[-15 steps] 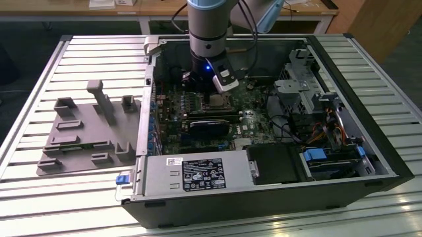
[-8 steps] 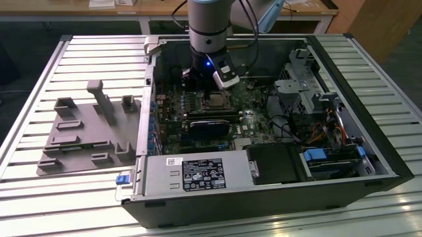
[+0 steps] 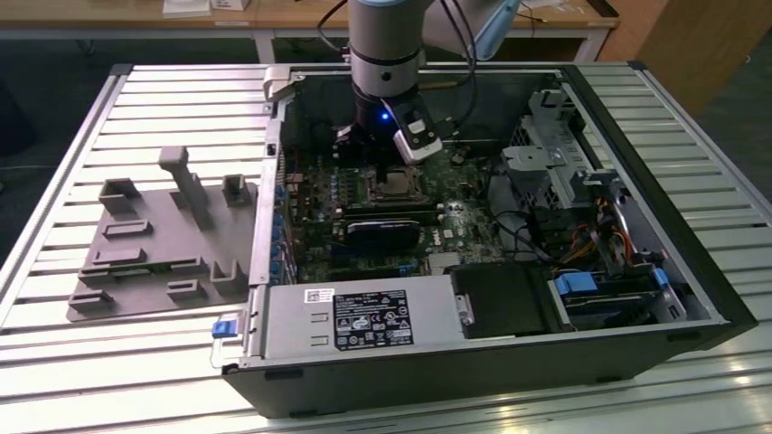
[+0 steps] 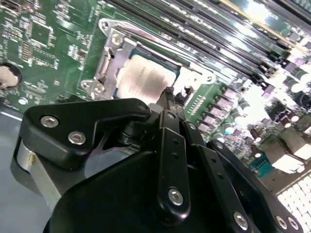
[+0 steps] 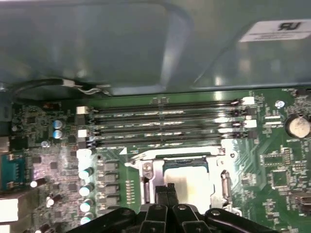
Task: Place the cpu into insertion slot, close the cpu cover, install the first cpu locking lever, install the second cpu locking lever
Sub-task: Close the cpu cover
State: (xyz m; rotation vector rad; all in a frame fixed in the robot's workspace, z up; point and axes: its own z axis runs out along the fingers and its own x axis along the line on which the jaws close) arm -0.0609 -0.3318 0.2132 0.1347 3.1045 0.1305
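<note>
The gripper hangs inside the open computer case, low over the green circuit board. Its jaws are clenched together with nothing between them, and the tips are just above one edge of the cpu. The cpu lies flat in the insertion slot, beside the row of long memory slots. The cpu cover lies flat around the cpu, whose metal top shows through the window.
</note>
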